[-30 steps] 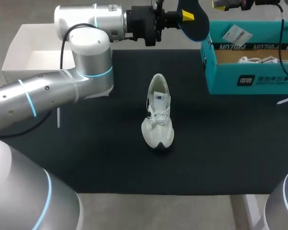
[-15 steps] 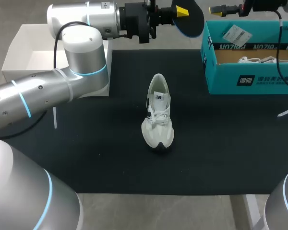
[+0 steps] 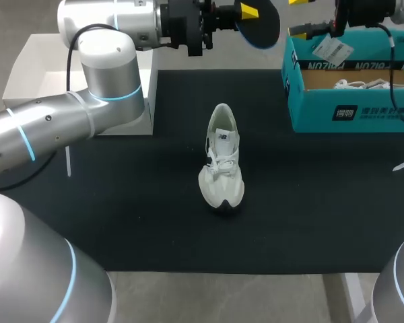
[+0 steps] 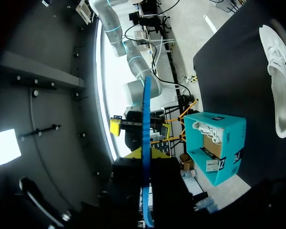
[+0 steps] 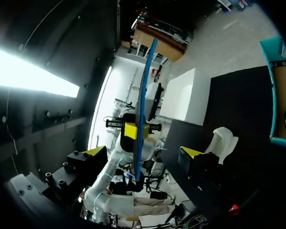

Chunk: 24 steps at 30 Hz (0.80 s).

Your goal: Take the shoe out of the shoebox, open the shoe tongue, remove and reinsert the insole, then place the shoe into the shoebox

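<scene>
- Two grippers meet high over the table's far edge. The left gripper (image 3: 246,10) is clamped on the dark blue insole (image 3: 261,27), with a yellow tip pressed to its face.
- Right gripper (image 3: 296,16): fingers spread apart just beside the insole, holding nothing.
- Change since a second ago: the left arm has swung toward the white box (image 3: 47,74), carrying the insole off the shoebox's corner. The right gripper has come in closer to the insole.
- Shoe (image 3: 221,158): white, upright on its sole mid-way on the black mat (image 3: 121,215), toe toward the robot, well apart from the shoebox. It has not moved.
- Shoebox (image 3: 350,114): teal and open, at the mat's far right, with white laces showing inside.
- Views: the head view gives the insole's broad face, while both wrist views give it edge-on as a thin blue strip. The left wrist view shows the right gripper's yellow tips to either side of that strip. The right wrist view shows its own tips wide apart and the left gripper's yellow tip against the strip.
- Print: white lettering on the shoebox wall, a dark label on its front, a white tag at its rim, and a small label on the shoe's tongue.
</scene>
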{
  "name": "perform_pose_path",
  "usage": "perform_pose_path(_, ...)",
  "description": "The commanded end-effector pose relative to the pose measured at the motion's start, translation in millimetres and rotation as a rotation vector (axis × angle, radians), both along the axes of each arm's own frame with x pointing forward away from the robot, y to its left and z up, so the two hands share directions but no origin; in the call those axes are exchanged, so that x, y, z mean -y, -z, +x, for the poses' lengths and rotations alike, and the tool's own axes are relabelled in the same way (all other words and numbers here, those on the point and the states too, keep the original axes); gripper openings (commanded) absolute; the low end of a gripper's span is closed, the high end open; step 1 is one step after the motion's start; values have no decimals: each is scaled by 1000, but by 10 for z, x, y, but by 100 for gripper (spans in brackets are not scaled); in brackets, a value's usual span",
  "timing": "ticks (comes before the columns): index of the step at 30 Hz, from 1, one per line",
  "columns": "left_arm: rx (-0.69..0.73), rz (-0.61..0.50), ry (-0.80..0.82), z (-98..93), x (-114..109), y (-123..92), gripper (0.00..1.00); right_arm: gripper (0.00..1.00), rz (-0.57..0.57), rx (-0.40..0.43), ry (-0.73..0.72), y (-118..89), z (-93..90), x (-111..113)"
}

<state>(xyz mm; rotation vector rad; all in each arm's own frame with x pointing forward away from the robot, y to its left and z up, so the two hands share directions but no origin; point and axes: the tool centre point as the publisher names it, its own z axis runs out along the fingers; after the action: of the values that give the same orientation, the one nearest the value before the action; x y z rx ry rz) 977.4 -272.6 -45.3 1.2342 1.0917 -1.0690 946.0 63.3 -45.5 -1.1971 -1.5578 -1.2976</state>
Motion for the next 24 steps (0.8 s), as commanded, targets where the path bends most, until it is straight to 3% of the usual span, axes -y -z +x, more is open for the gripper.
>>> perform_pose_path(1,-5,-2,-2,-40,-37,-8,0,100,32,-21,9,113,-89,-63)
perform_pose_path(13,-99,4,-2,-57,-98,108,0,100,65,-68,45,210,-247,-36)
perform_pose_path(18,-317,22,26,22,-148,152,0,100,60,-88,17,172,-272,-43)
perform_pose_path(24,-317,22,26,22,-148,152,0,100,60,-88,17,172,-272,-43)
